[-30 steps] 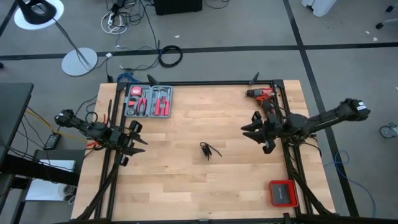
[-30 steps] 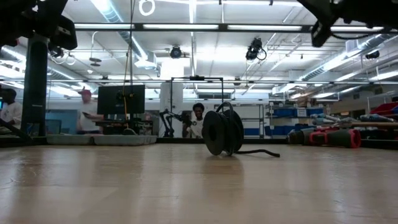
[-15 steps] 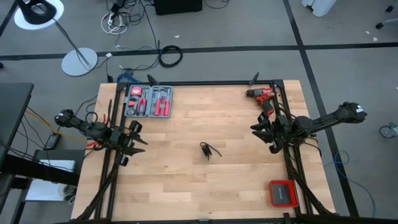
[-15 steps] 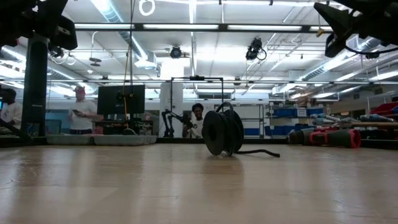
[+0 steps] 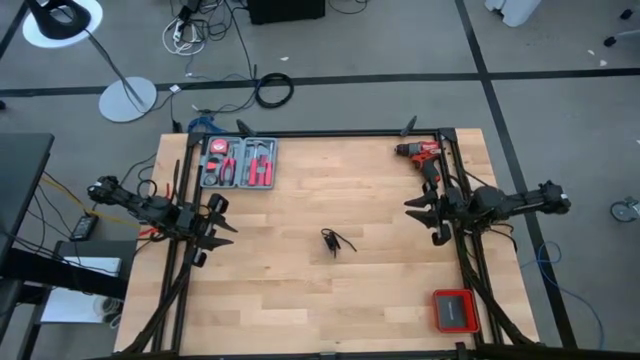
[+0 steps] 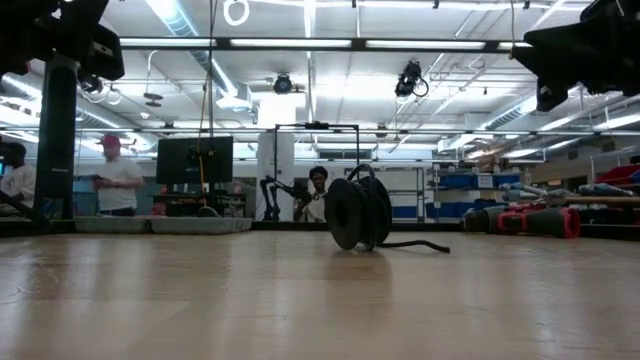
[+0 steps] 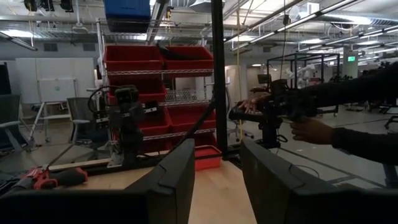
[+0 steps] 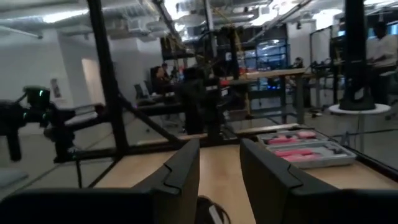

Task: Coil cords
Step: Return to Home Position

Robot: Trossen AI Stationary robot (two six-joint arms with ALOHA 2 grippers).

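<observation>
Left gripper (image 7: 217, 163) and right gripper (image 8: 219, 160) gape empty; the cord (image 6: 412, 243) trailing loose may unwind if the spool (image 6: 345, 213) rolls

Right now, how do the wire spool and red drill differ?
The wire spool is all black, the red drill red and black. The wire spool stands centrally on edge; the red drill sits at a right-hand corner. Both rest on the table, apart from the left gripper and right gripper.
</observation>
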